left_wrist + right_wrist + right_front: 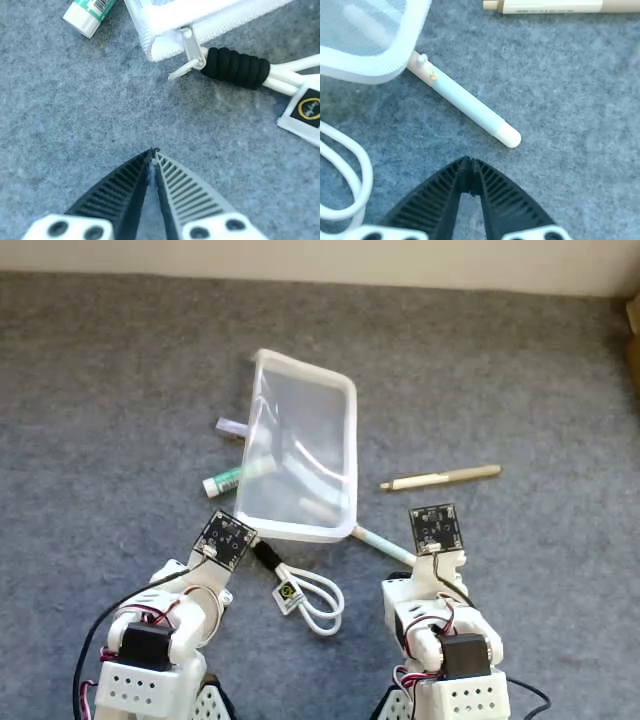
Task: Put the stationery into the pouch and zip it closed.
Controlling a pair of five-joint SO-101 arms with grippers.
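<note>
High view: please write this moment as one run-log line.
pouch: lying on carpet | beige pen: outside pouch | light-blue pen: outside, at pouch corner | left gripper: shut, empty | right gripper: shut, empty

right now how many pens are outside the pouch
2: a beige pen right of the pouch, a pale blue pen by its near corner. Others may hide under it.

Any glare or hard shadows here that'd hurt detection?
High view: bright glare streaks on the pouch, carpet evenly lit. Left wrist view: soft light, faint shadow under the zipper pull. Right wrist view: only a soft shadow beside the pale pen.
</note>
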